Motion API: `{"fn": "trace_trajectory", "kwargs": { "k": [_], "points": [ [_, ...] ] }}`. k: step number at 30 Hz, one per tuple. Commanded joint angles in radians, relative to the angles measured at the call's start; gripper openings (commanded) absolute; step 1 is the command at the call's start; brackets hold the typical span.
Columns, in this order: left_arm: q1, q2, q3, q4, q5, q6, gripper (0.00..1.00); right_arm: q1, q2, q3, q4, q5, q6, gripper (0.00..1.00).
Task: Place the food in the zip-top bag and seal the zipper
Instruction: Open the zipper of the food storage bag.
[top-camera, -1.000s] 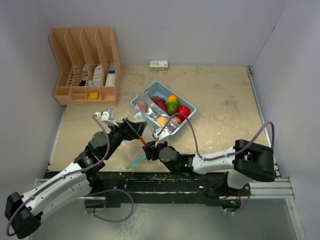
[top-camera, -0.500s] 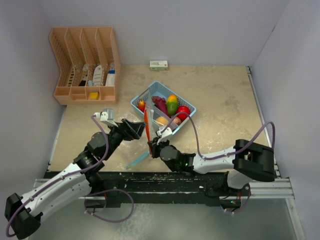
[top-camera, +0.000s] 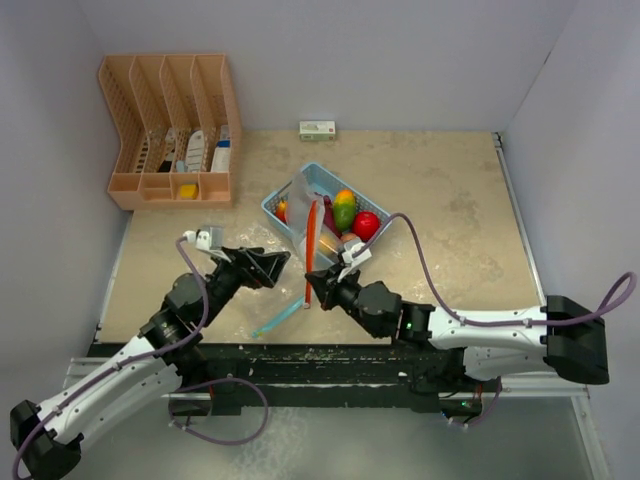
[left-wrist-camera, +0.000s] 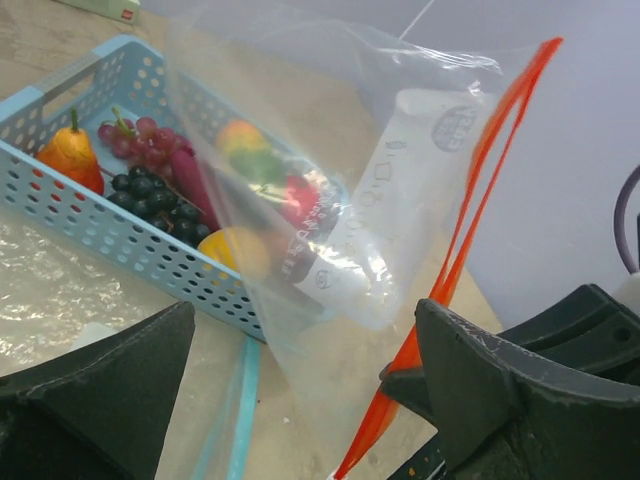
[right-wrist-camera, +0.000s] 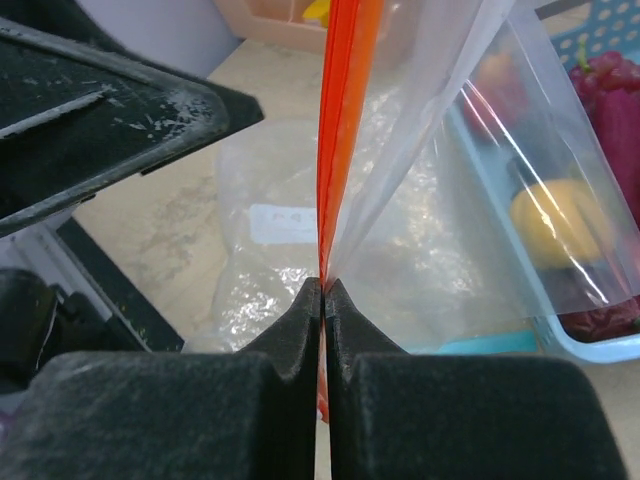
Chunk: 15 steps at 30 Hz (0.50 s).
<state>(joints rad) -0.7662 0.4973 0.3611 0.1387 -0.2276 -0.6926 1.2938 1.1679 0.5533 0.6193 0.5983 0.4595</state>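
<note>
My right gripper (top-camera: 311, 287) is shut on the lower end of the zip-top bag's orange zipper (top-camera: 312, 240), and the clear bag (top-camera: 300, 205) hangs upright over the blue basket's near edge. In the right wrist view the jaws (right-wrist-camera: 323, 288) pinch the zipper (right-wrist-camera: 345, 120) flat. The food lies in the basket (top-camera: 283, 195): mango (top-camera: 344, 210), red pepper (top-camera: 367, 224), dark grapes (left-wrist-camera: 150, 190), an orange fruit (left-wrist-camera: 70, 155). My left gripper (top-camera: 278, 268) stands open just left of the bag with nothing in it (left-wrist-camera: 300, 400); the bag (left-wrist-camera: 330, 200) hangs in front of its fingers.
A second clear bag (top-camera: 240, 262) with a teal zipper (top-camera: 280, 318) lies flat on the table under the grippers. The orange rack (top-camera: 170, 130) stands at the back left, and a small white box (top-camera: 317, 129) sits by the rear wall. Walls close in on both sides.
My right gripper has shut on the orange zipper and the bag now hangs upright from it. The right arm has stretched out. My left gripper stayed open and hardly moved.
</note>
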Motion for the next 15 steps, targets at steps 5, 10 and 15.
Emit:
{"fn": "trace_trajectory", "kwargs": {
  "k": [5,10,15],
  "points": [
    [-0.002,0.003,-0.072,0.305,0.246,0.068,0.9,-0.063,-0.037,0.054,-0.038,-0.309,-0.068,0.0],
    [-0.002,0.019,-0.119,0.417,0.308,0.041,0.85,-0.073,-0.044,0.079,-0.049,-0.427,-0.071,0.0],
    [-0.002,0.069,-0.121,0.473,0.34,0.041,0.64,-0.072,-0.056,0.09,-0.066,-0.462,-0.069,0.0]
  ]
}}
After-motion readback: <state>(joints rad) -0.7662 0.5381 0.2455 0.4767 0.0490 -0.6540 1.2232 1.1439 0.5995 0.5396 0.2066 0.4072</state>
